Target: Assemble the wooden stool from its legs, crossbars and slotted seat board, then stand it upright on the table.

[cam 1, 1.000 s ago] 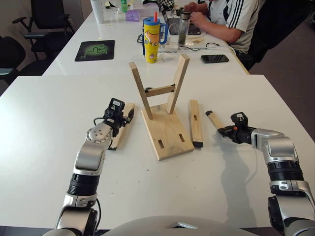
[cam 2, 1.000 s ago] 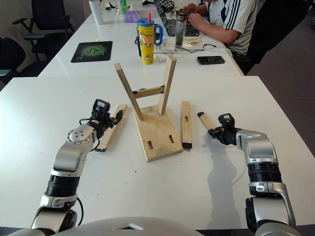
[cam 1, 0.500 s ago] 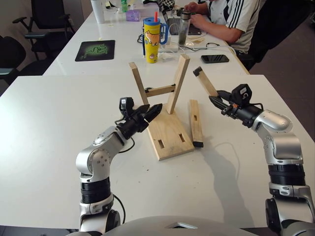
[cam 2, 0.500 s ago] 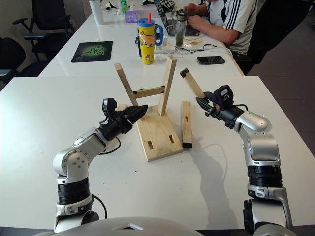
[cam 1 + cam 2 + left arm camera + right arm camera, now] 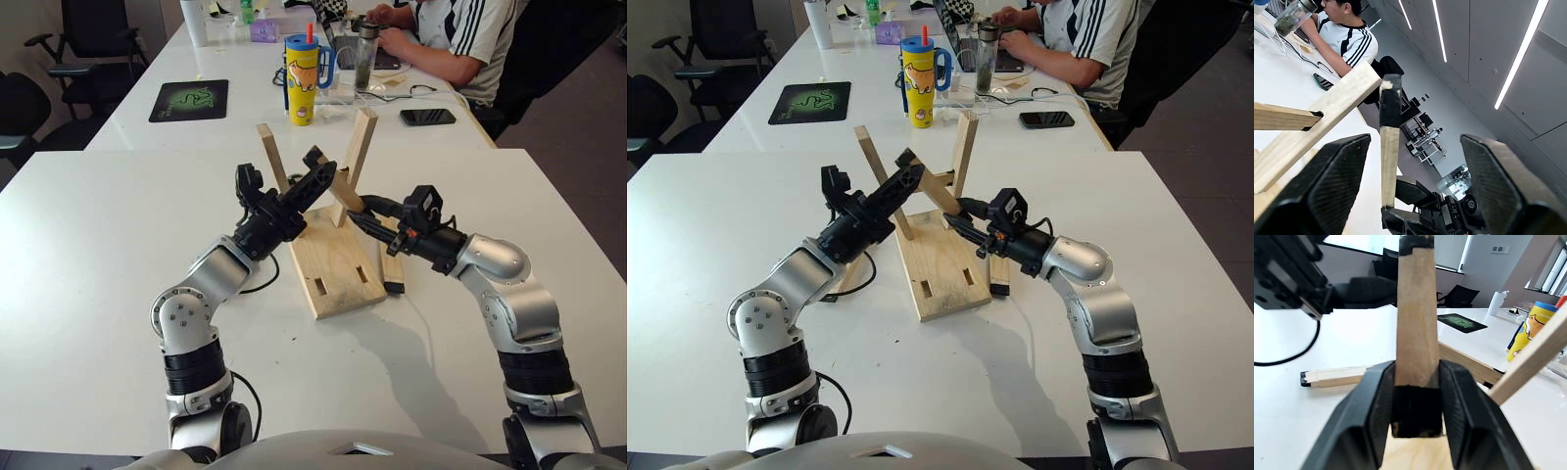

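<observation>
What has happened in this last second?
The right fingers lifted a wooden crossbar off the table and swung it in over the seat board. The left fingers rose from a leg and now stand open around the lifted crossbar's tip. The board and its two standing legs stayed.

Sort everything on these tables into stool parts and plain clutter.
Stool parts:
- seat board
- fitted legs, joined by a crossbar
- held crossbar, in the right gripper
- loose leg beside the board
- second loose leg

Lying about:
- yellow cup
- green mat
- phone
- bottle
</observation>
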{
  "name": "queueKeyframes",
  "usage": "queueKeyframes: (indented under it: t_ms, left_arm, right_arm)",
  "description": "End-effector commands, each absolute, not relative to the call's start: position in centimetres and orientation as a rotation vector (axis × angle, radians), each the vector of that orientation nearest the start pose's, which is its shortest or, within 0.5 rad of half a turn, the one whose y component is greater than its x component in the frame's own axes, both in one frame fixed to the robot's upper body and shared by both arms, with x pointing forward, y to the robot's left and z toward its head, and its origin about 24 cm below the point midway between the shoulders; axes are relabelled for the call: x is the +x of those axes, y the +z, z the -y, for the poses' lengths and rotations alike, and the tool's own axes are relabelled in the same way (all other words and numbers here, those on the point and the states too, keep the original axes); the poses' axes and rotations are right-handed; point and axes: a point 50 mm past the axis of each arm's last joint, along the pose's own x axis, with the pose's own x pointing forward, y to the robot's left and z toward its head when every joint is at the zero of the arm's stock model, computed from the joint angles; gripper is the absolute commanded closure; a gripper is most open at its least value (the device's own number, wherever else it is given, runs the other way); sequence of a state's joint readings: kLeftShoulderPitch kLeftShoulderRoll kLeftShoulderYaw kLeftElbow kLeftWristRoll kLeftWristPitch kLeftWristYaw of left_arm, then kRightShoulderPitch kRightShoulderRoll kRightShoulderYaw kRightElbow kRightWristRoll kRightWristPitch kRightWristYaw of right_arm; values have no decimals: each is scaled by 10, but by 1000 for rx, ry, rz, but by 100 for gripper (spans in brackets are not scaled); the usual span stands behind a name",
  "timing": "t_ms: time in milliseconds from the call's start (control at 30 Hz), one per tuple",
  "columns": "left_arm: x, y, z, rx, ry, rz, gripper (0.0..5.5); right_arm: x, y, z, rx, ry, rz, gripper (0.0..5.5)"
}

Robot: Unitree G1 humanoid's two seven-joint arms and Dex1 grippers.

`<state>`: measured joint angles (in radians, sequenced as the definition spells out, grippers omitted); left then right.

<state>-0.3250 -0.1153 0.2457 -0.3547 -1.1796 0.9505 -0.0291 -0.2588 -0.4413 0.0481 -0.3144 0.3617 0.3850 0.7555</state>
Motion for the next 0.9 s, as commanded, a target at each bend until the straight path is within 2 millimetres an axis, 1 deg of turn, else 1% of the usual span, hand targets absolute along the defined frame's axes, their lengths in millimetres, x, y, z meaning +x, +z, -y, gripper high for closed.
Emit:
queueKeyframes:
  t_ms: [33, 67, 300, 533, 600, 700, 900]
  left_arm:
    - [263, 157, -87, -1032, -783, -133, 233]
    - [262, 159, -88, -1020, -785, -120, 254]
    - [266, 160, -96, -975, -738, -82, 354]
    - [269, 158, -99, -959, -705, -75, 461]
    - [270, 158, -99, -957, -701, -72, 484]
    - [270, 158, -99, -957, -698, -69, 499]
    - [273, 156, -105, -952, -660, -57, 499]
  right_arm:
    - [259, 146, 136, -139, 977, 79, 419]
    - [258, 146, 135, -129, 979, 74, 419]
    - [257, 141, 133, -108, 976, 37, 419]
    - [254, 141, 130, -94, 1009, 25, 419]
    - [254, 142, 130, -92, 1012, 23, 419]
    - [254, 142, 130, -89, 1018, 19, 419]
    - [254, 142, 129, -87, 1023, 14, 419]
